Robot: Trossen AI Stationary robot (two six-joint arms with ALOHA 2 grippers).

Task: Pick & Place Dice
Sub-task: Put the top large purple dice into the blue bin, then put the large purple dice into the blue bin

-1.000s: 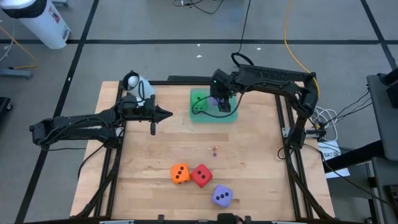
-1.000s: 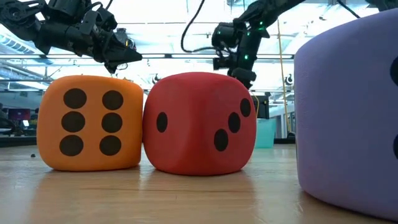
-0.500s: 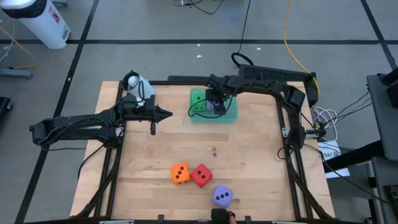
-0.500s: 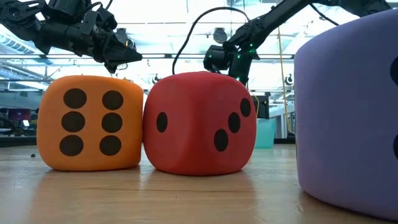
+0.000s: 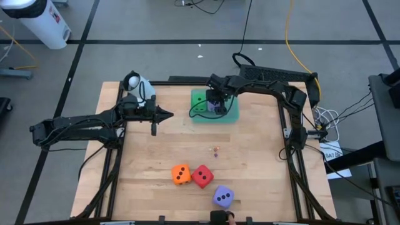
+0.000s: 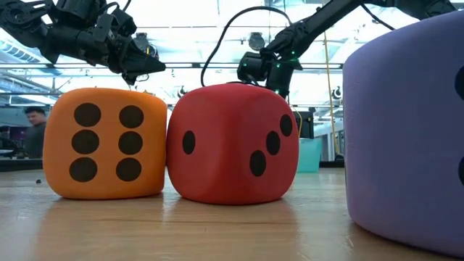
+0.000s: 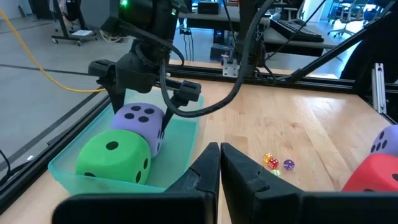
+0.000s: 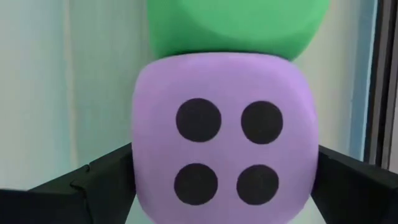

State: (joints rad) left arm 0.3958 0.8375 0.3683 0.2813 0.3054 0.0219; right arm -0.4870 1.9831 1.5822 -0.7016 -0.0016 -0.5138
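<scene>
Currently, two of the dice are found inside a green tray lying at about twelve o'clock on the wooden table, close to its far edge. A purple die is seen there with its four-pip face turned up toward the right gripper, and a green die is pressed against it, one pip shown on its top face. Being cubes, the dice offer no long axis.

The right gripper is lowered over the purple die in the tray, its fingers spread wide on either side of the cube; whether the pads touch it cannot be told.

The left gripper is held above the table at about ten o'clock, to the left of the tray and apart from it, its fingers pressed together with nothing between them.

Three more dice are grouped near the front edge at about six o'clock: an orange die with a six-pip face turned to the low camera, a red die touching it, and a second purple die just beside the red one, nearest the edge. Four tiny dice lie near the table's centre. Bare wood is left open between the tray and the front group.

A person is seen in the room beyond.
</scene>
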